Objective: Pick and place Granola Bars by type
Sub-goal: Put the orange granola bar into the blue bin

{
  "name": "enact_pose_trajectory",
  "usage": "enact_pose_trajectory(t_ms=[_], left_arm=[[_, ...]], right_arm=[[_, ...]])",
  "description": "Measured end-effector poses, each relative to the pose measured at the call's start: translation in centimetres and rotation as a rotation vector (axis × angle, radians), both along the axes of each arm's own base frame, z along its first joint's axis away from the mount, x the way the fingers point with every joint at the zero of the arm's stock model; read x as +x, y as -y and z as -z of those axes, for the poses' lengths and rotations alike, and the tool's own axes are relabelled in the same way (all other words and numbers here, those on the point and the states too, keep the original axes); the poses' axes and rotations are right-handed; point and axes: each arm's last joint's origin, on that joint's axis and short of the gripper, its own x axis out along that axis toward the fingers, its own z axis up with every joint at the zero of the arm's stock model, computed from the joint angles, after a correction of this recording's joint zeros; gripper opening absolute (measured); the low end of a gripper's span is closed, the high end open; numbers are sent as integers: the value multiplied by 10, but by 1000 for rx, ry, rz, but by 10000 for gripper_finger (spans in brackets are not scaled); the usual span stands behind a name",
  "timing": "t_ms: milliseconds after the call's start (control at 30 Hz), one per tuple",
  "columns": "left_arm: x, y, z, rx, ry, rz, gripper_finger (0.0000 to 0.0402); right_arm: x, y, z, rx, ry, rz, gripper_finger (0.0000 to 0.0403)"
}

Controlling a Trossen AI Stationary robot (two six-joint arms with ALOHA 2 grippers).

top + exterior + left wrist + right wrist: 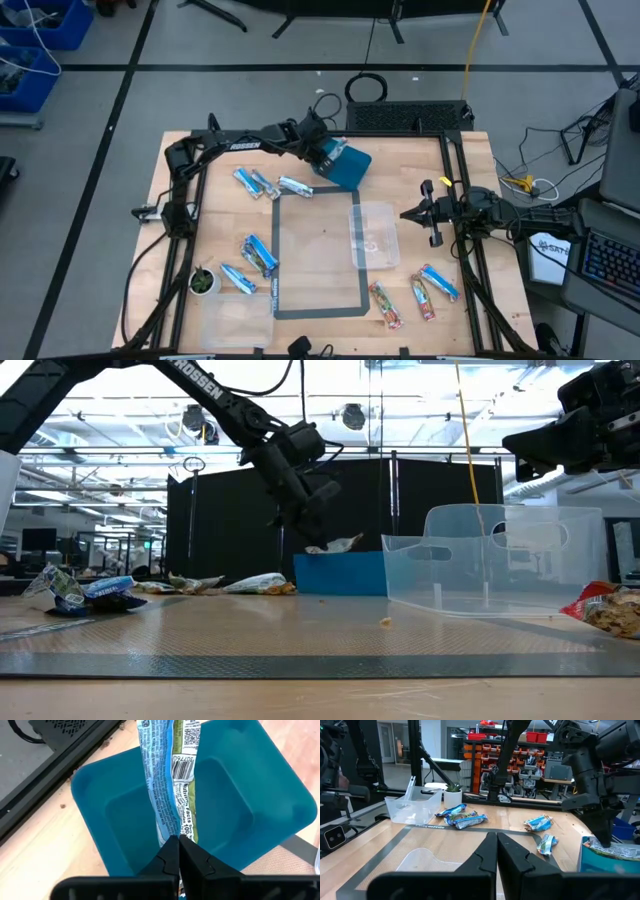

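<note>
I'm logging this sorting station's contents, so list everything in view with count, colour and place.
Blue granola bars: about eight; three near at the table's back left, three near at front left, one front right, one held over the blue bin.
Red granola bars: two, front right.
Blue bin: one, teal, back centre.
Clear bins: two, one centre right, one front left.
Potted plant: one, green, front left.
Left gripper: shut on the blue bar above the blue bin.
Right gripper: shut, empty, waiting at right.
</note>
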Motion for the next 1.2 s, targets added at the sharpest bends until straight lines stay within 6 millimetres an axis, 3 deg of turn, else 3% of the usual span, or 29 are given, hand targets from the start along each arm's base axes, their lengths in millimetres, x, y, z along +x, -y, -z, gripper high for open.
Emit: enact_pose_trajectory(t_ms=[333,833,1000,1200], left_arm=[[0,0,0,-3,7,-4,11],[7,13,-4,-33,62,176,132],[4,25,-31,-113,208,390,151],[-19,47,-76,-148,336,691,152]], right_arm=[[0,0,0,0,0,0,4],[0,0,0,0,1,0,4],[0,0,0,0,0,0,4],[0,0,0,0,0,0,4]])
